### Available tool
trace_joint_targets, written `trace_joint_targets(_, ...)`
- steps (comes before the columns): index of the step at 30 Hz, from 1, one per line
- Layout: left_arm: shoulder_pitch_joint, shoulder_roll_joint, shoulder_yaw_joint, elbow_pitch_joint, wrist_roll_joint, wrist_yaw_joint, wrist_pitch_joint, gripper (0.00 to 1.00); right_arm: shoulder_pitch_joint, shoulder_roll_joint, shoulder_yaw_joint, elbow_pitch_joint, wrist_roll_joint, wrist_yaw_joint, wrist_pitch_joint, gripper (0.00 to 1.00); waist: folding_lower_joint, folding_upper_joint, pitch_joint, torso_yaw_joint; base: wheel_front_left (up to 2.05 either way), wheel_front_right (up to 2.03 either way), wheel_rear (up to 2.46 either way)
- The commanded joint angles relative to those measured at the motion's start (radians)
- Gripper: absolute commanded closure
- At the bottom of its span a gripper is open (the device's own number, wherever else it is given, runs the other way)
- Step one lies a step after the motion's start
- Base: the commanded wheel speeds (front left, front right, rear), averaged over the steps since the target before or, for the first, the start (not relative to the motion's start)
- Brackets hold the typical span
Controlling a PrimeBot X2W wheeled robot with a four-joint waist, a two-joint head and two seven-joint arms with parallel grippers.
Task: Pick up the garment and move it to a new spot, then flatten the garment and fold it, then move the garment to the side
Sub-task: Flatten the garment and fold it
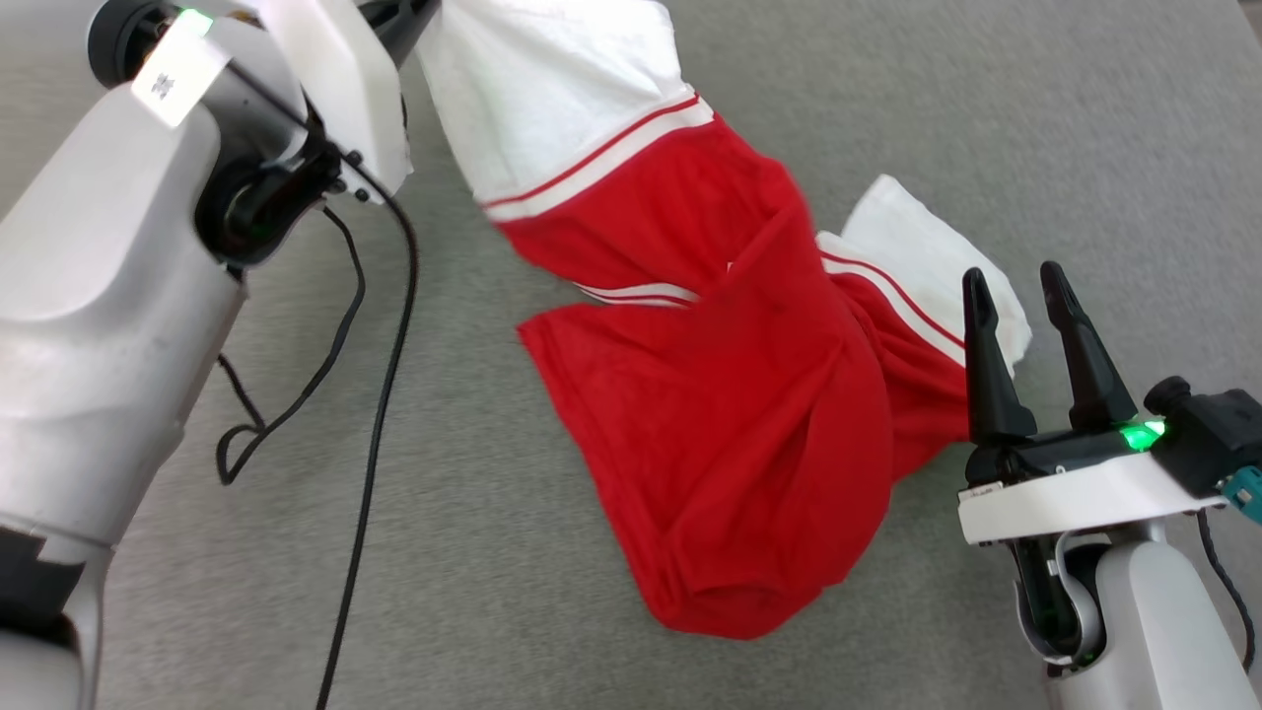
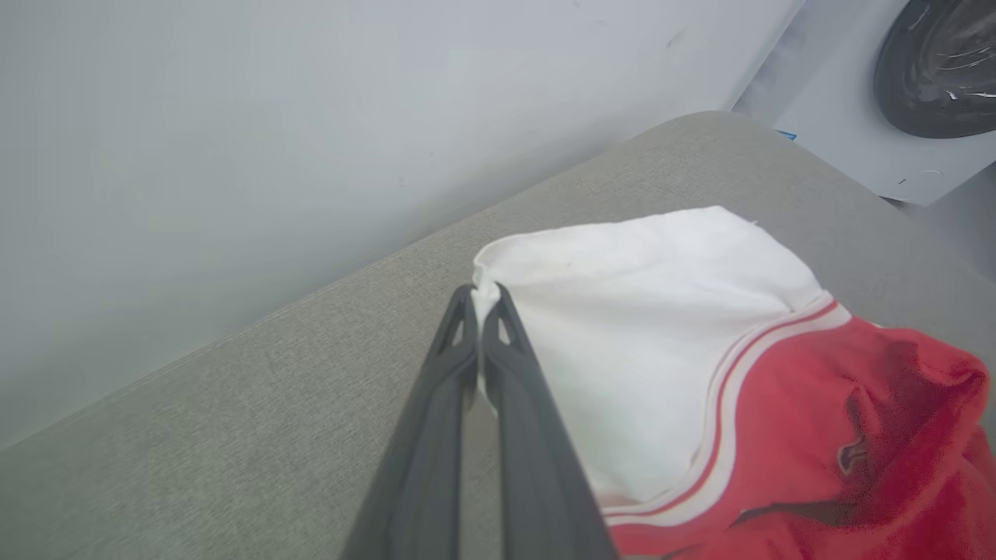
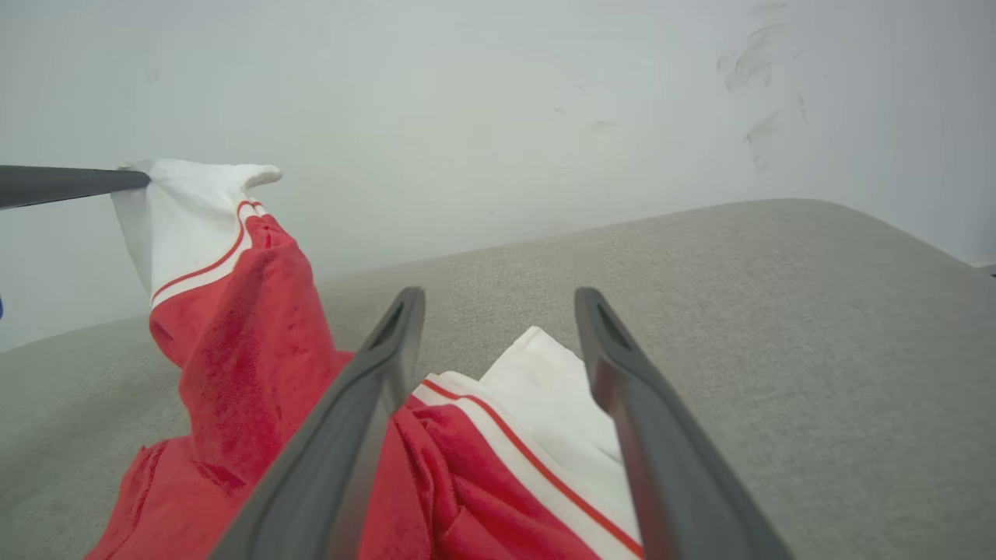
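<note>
**Left claw clamped on a sleeve, right claw spread and empty**

The grey cloth-covered surface (image 1: pixel 986 118) is the biggest thing before me. In my left wrist view its far edge (image 2: pixel 327 288) runs along a pale wall (image 2: pixel 233 117) and rounds off at a corner near a white appliance with a dark round window (image 2: pixel 926 70). In my right wrist view the same edge (image 3: pixel 700 214) meets the wall (image 3: pixel 467 93) and curves down at the right. Bare grey lies wide open to the right of the cloth and along the bottom of the head view.

The garment (image 1: pixel 730 424) lies crumpled at the middle of that surface, red body bunched in folds, its hem (image 1: pixel 730 602) nearest me. One white sleeve (image 1: pixel 562 89) is drawn up and away, so the red cloth rises off the surface towards it. The other white sleeve (image 1: pixel 927 256) lies flat, just beyond my right fingers.

My left gripper (image 2: pixel 478 299) is clenched on the raised sleeve's edge, fingers pressed together with a pinch of white cloth between the tips; it sits close to the far edge.

My right gripper (image 1: pixel 1016 281) stands released, fingers apart and holding nothing, over the garment's right side with the flat sleeve (image 3: pixel 545 389) showing between them.

Black cables (image 1: pixel 385 325) trail over the surface beside my left arm.
</note>
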Motion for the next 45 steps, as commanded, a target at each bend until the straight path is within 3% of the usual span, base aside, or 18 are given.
trace_joint_targets(1, 0.037, 0.023, 0.000, -0.036, -0.020, 0.001, -0.047, 1.00, 0.015, 0.002, -0.009, 0.007, -0.013, -0.001, -0.001, 0.00, 0.0000, 0.0000, -0.064, 0.063, 0.00, 0.00, 0.00)
trace_joint_targets(8, 0.174, 0.108, -0.008, -0.161, -0.079, 0.001, -0.138, 1.00, 0.046, 0.002, -0.044, 0.019, -0.024, -0.001, 0.013, 0.00, 0.0000, 0.0000, -0.136, 0.147, 0.00, 0.00, 0.00)
trace_joint_targets(19, 0.458, 0.206, -0.017, -0.256, -0.132, 0.022, -0.210, 1.00, 0.087, 0.002, -0.092, 0.029, -0.026, -0.001, 0.038, 0.00, 0.0000, 0.0000, -0.206, 0.221, 0.00, 0.00, 0.00)
trace_joint_targets(39, 0.720, 0.281, -0.166, -0.332, -0.099, 0.003, -0.263, 1.00, 0.122, 0.002, -0.107, 0.044, -0.008, -0.001, 0.056, 0.00, 0.0000, 0.0000, -0.275, 0.249, 0.00, 0.00, 0.00)
trace_joint_targets(40, 0.725, 0.286, -0.177, -0.324, -0.086, 0.003, -0.265, 0.55, 0.125, 0.002, -0.107, 0.047, -0.006, -0.001, 0.056, 0.00, 0.0000, 0.0000, -0.280, 0.250, 0.00, 0.00, 0.00)
trace_joint_targets(41, 0.726, 0.290, -0.185, -0.310, -0.070, 0.005, -0.270, 0.00, 0.128, 0.002, -0.108, 0.049, -0.005, -0.001, 0.057, 0.00, 0.0000, 0.0000, -0.284, 0.252, 0.00, 0.00, 0.00)
trace_joint_targets(45, 0.716, 0.284, -0.210, -0.256, -0.017, 0.011, -0.296, 0.00, 0.136, 0.002, -0.110, 0.055, -0.005, -0.001, 0.058, 0.00, 0.0000, 0.0000, -0.306, 0.261, 0.00, 0.00, 0.00)
